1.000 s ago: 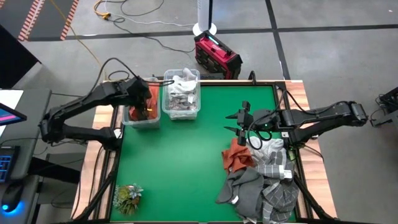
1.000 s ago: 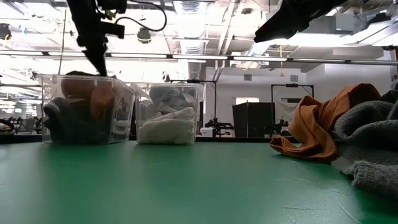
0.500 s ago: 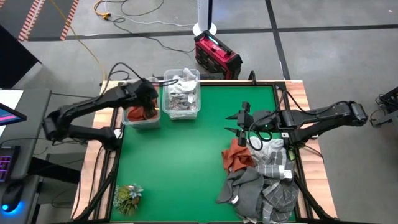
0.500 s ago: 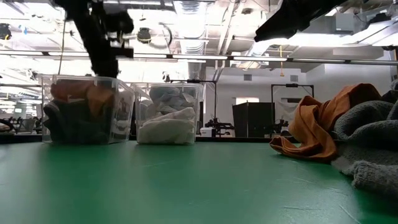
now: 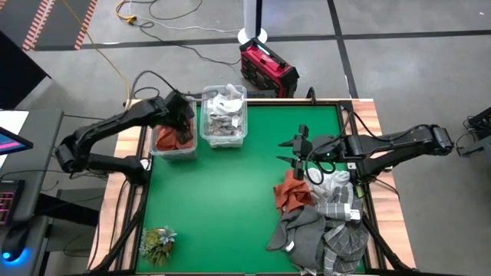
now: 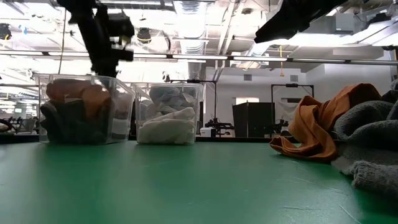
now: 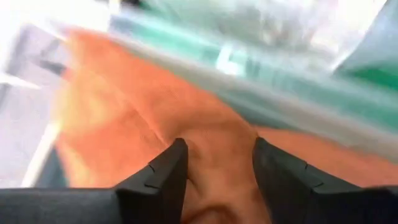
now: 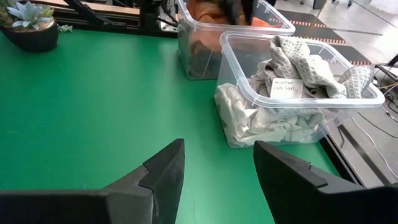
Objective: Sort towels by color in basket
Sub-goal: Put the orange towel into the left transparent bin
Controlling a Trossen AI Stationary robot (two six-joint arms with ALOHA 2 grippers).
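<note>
**A:** Start at your left claw (image 7: 214, 163). What's new there?

**B:** A second ago it was higher over the bin in the upper left of the high view; now it has lowered toward that bin (image 5: 173, 146). Its fingers are spread and grasp nothing, with the rust-orange towel (image 7: 155, 118) lying loose below them. I'd judge you've just dropped that towel in, so one more piece is sorted.

**A:** And the material?

**B:** Soft, folded cloth, orange over dark grey, slumped inside clear hard plastic walls. The neighbouring bin (image 8: 348, 102) holds white and waffle-textured pale towels, crumpled.

**A:** Your right claw?

**B:** The right claw (image 5: 301, 152) hasn't moved: released, hovering right of centre above the green counter (image 5: 222, 199). Just below it sits the unsorted heap (image 5: 326, 222), orange, white, plaid and thick grey, limp and overlapping. The small plant (image 5: 157, 244) stays in the lower left.
</note>
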